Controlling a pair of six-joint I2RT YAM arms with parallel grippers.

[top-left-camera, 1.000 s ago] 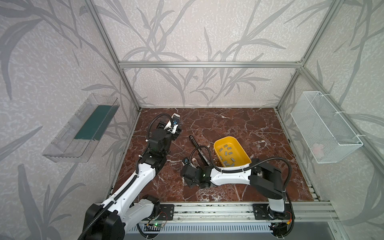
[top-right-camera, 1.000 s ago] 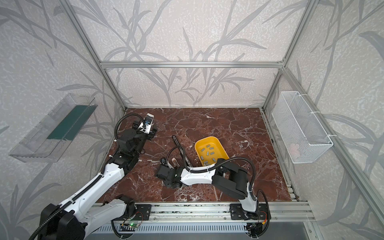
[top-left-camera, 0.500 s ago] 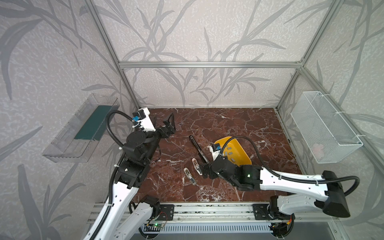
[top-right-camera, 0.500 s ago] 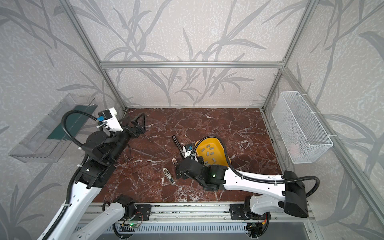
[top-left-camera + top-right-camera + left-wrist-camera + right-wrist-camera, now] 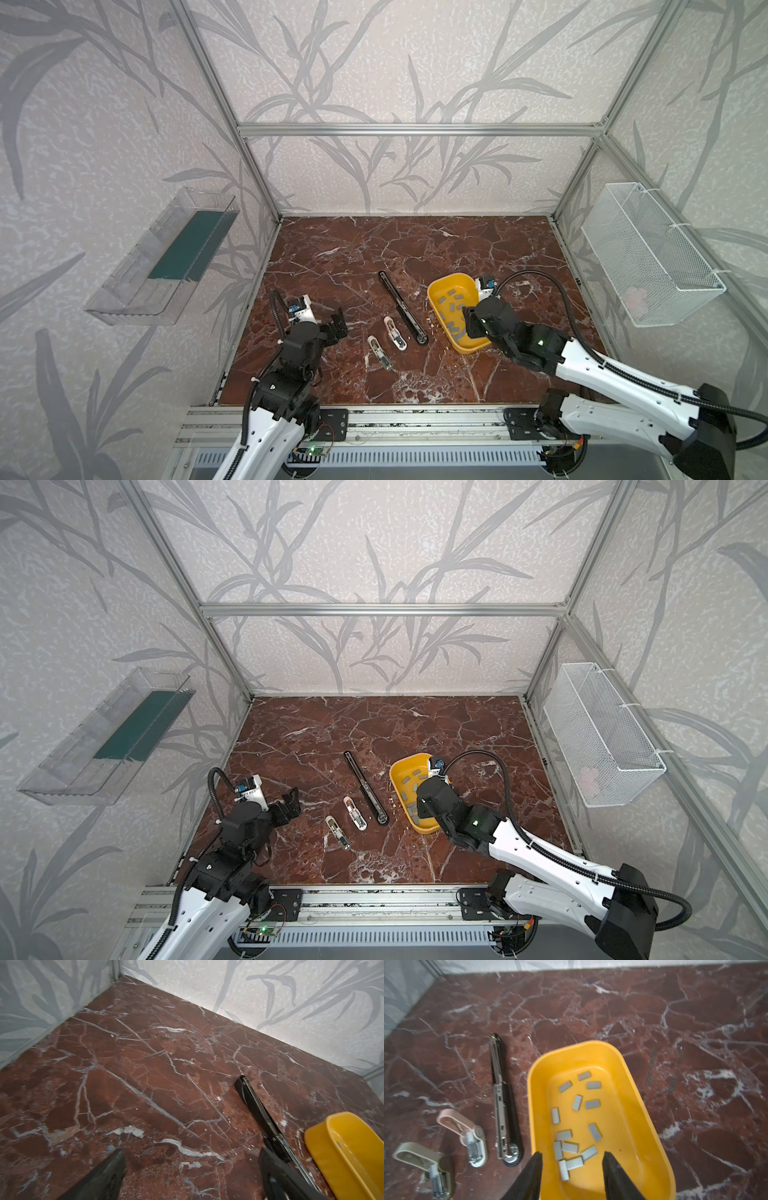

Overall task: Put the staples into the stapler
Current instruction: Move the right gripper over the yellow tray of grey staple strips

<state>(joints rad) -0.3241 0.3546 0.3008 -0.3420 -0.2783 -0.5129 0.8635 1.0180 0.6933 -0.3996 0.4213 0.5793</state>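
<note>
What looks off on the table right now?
No visible damage. The small pink plastic stapler and the small beige one lie hinged open, metal magazines exposed, beside the long black stapler, unfolded flat. Tiny staple-like bits lie loose on the red-brown marble table near them. Grey metal staple strips sit jumbled in the yellow plastic tray.

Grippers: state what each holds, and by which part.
Nothing is held. The left gripper is open above the table; the right gripper is open over the staples in the tray, gripping none.
</note>
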